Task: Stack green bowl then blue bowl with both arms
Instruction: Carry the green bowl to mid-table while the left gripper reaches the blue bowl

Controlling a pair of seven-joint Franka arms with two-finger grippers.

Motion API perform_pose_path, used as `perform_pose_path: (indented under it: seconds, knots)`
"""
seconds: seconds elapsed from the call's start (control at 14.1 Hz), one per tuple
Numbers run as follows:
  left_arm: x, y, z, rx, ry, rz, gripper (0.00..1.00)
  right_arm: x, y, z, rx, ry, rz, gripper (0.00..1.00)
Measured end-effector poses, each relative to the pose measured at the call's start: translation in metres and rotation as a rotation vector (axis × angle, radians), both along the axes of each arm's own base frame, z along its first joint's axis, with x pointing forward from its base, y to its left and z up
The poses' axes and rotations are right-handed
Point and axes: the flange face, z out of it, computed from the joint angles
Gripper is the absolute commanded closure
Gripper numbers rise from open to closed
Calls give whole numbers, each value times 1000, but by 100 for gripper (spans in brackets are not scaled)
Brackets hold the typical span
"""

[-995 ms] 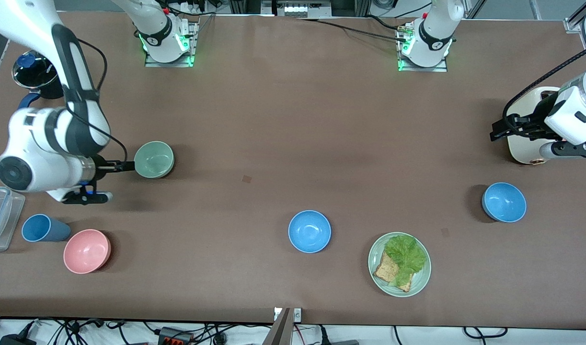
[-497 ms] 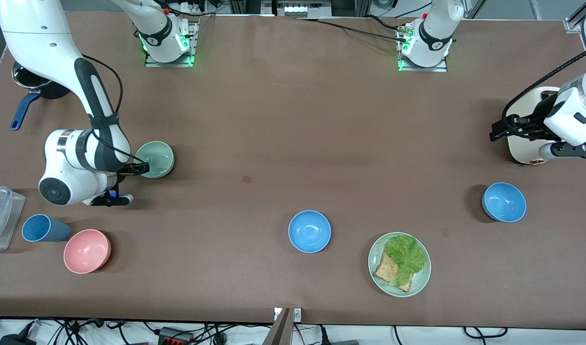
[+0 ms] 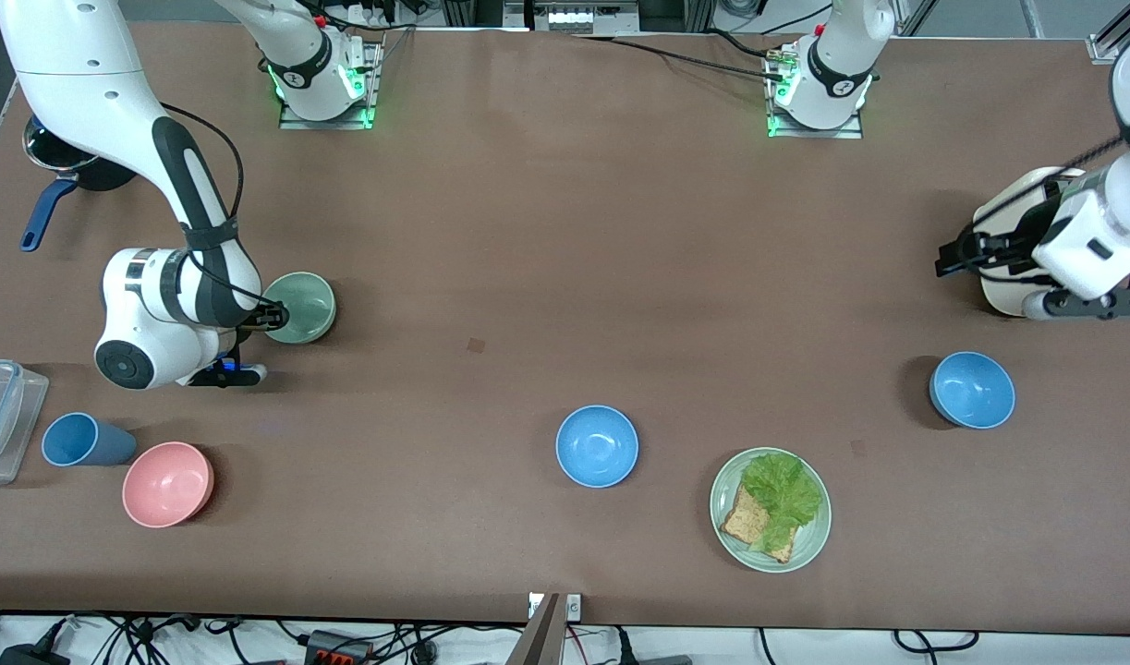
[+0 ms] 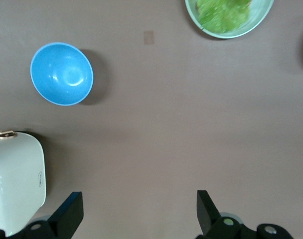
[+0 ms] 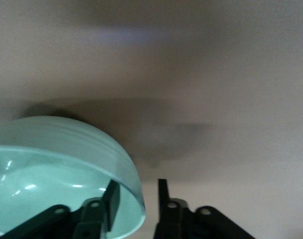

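On the brown table (image 3: 528, 231), the right gripper (image 3: 273, 319) is straddling the green bowl's (image 3: 301, 305) rim, fingers apart; closing off-centre risks tipping it. The left gripper (image 4: 136, 219) is waiting wide open near the blue bowl (image 3: 973, 390).

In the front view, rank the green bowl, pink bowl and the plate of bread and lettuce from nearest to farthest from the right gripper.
1. green bowl: the right gripper straddles its rim, one finger inside, one outside.
2. pink bowl: nearer the front camera, at the right arm's end of the table.
3. plate of bread and lettuce: toward the left arm's end, near the front edge.
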Motion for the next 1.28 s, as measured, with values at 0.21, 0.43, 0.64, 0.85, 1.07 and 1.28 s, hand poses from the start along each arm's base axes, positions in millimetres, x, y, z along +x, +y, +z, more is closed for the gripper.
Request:
perform_pose_path:
  seconds: [0.21,0.43,0.64,0.85,1.07,1.28]
  knots:
    - [23,35,-50,5,8,54,0,3,2,9,24,-11,-12,100]
    - [40,79,-93,52,-18,79,0,16,31,37,53,-58,26,100]
    - [53,110,-127,56,-60,47,0,33,93,89,121,-75,65,100]
    - [59,147,-161,55,-98,54,0,35,165,123,192,-91,45,100]
    - [61,174,-187,49,-131,-4,0,8,266,113,140,-88,51,100]
    - [61,193,-209,40,-149,-101,0,-30,366,91,143,-96,1,100]
